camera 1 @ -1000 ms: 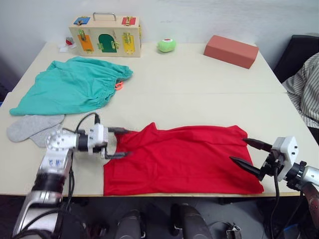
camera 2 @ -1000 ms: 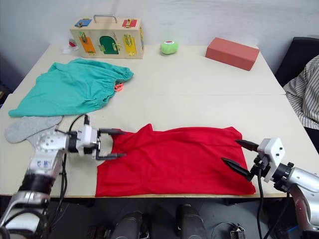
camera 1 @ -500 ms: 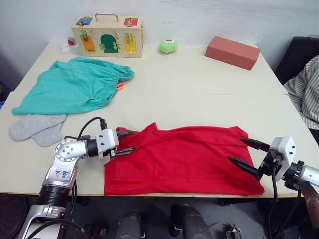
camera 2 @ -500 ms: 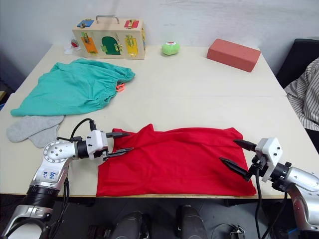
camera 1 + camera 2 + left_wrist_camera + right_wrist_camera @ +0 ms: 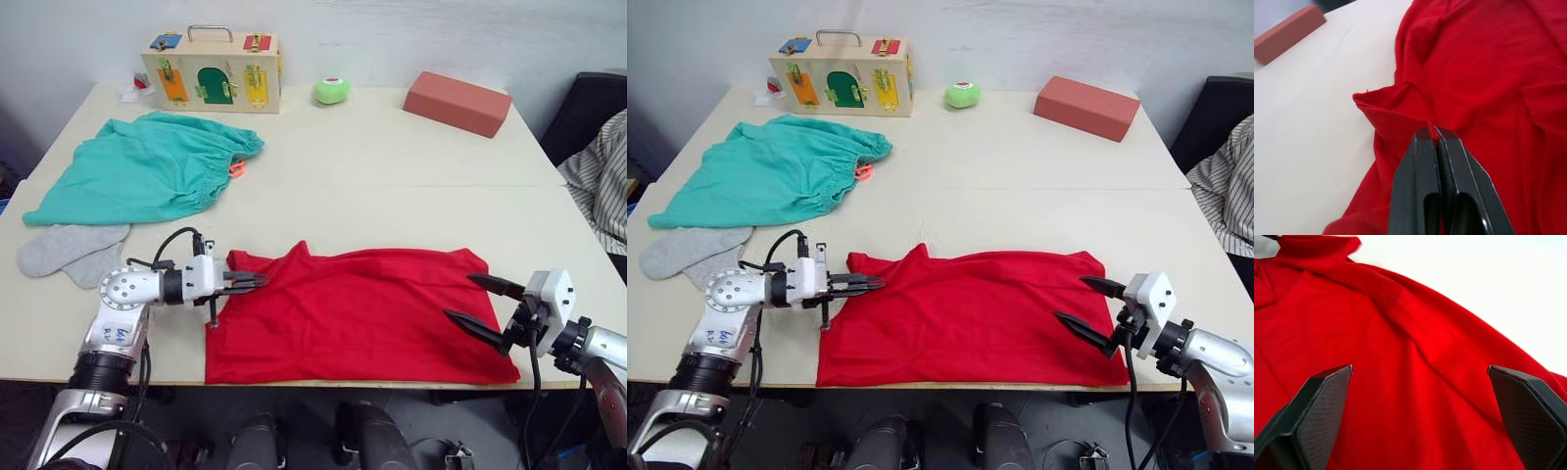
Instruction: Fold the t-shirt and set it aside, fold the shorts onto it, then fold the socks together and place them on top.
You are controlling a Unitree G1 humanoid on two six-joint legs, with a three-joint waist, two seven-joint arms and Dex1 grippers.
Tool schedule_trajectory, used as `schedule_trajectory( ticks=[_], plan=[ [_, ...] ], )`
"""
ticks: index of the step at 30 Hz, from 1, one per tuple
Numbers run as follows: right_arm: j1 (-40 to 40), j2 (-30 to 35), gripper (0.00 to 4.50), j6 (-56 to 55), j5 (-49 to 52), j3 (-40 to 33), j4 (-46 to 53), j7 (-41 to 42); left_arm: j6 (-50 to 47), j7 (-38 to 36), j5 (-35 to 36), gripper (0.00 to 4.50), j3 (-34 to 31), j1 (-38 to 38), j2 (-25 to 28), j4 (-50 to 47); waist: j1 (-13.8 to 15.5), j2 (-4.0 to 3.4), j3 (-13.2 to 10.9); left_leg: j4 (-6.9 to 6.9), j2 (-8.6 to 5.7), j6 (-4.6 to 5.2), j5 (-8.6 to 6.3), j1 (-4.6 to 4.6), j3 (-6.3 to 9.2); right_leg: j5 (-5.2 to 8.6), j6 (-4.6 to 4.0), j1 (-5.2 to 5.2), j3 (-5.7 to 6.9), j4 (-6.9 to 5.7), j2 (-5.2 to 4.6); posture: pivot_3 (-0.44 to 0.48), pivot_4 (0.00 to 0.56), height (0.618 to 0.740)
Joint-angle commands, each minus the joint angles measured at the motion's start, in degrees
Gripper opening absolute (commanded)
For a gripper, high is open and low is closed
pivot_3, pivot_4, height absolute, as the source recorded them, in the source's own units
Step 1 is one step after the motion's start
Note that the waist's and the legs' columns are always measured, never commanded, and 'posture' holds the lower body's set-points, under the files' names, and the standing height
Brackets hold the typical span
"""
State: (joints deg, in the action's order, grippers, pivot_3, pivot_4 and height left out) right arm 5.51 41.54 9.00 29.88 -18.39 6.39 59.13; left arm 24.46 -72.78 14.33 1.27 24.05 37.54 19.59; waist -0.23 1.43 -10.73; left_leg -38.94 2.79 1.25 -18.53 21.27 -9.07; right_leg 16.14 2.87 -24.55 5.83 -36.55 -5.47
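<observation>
The red t-shirt lies spread flat near the table's front edge. My left gripper is at the shirt's left edge, shut on a small fold of the red cloth; the left wrist view shows its fingertips pressed together on that fold. At the shirt's right edge my right gripper stands open, both fingers above the cloth. The teal shorts lie crumpled at the back left. Just in front of them, the grey socks lie side by side.
A wooden latch box, a green ball and a salmon-red block stand along the table's far edge. A person's striped sleeve and a dark chair are at the right.
My left gripper has shut on the cloth at the t-shirt's left edge, bunching it slightly. The right gripper stays open at the right edge.
</observation>
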Motion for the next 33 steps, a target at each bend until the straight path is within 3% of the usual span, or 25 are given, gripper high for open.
schedule_trajectory(
  ticks=[1,11,22,27,30,33],
  plan=[
    [0.2,-0.4,4.5,0.1,0.7,-0.7,0.7,-0.1,6.5,-6.9,0.9,0.05,1.6,1.5,1.3,2.8,0.0,-0.03,0.0,0.01,0.0,0.0,0.0,-0.01,0.0,0.0,0.0,0.0,0.01,0.01,0.0,0.0,0.15,0.74],
    [1.2,-0.3,4.5,1.0,0.8,-0.9,0.8,0.1,23.3,-16.7,2.1,0.05,2.9,7.8,1.9,12.4,0.2,-0.03,0.0,-0.01,-0.01,0.09,-0.05,0.06,0.05,0.0,0.0,0.01,0.05,0.06,-0.02,0.0,0.15,0.74],
    [2.6,-0.6,4.5,1.1,0.5,-0.5,0.3,0.2,24.9,-17.7,4.4,0.05,5.9,7.5,6.2,12.8,0.0,-0.03,0.0,0.0,0.0,0.12,-0.06,0.05,0.05,0.0,0.0,0.01,0.05,0.07,0.01,0.0,0.15,0.74],
    [1.9,-0.8,4.5,1.2,0.1,0.0,-0.5,0.4,15.3,-15.5,7.1,0.05,5.3,4.5,7.5,8.9,0.0,-0.04,0.0,0.0,0.0,0.16,-0.09,0.06,0.05,0.0,0.0,0.01,0.05,0.09,0.01,0.0,0.15,0.74],
    [0.3,-1.4,4.5,3.8,3.1,-0.1,1.0,0.0,7.3,-10.8,7.3,0.65,3.3,2.2,8.5,4.6,-0.1,-0.05,0.0,0.0,0.01,0.15,-0.08,0.07,0.05,0.01,0.0,0.01,0.05,0.09,0.01,0.0,0.15,0.74],
    [0.0,-1.6,4.32,8.0,6.9,0.4,4.5,0.9,-11.1,-9.2,11.7,1.61,1.3,-1.9,13.2,-3.1,-0.2,-0.11,-0.1,0.01,0.02,0.16,-0.09,0.08,0.08,0.01,0.0,0.0,0.05,0.08,0.02,0.0,0.15,0.74]
  ],
)
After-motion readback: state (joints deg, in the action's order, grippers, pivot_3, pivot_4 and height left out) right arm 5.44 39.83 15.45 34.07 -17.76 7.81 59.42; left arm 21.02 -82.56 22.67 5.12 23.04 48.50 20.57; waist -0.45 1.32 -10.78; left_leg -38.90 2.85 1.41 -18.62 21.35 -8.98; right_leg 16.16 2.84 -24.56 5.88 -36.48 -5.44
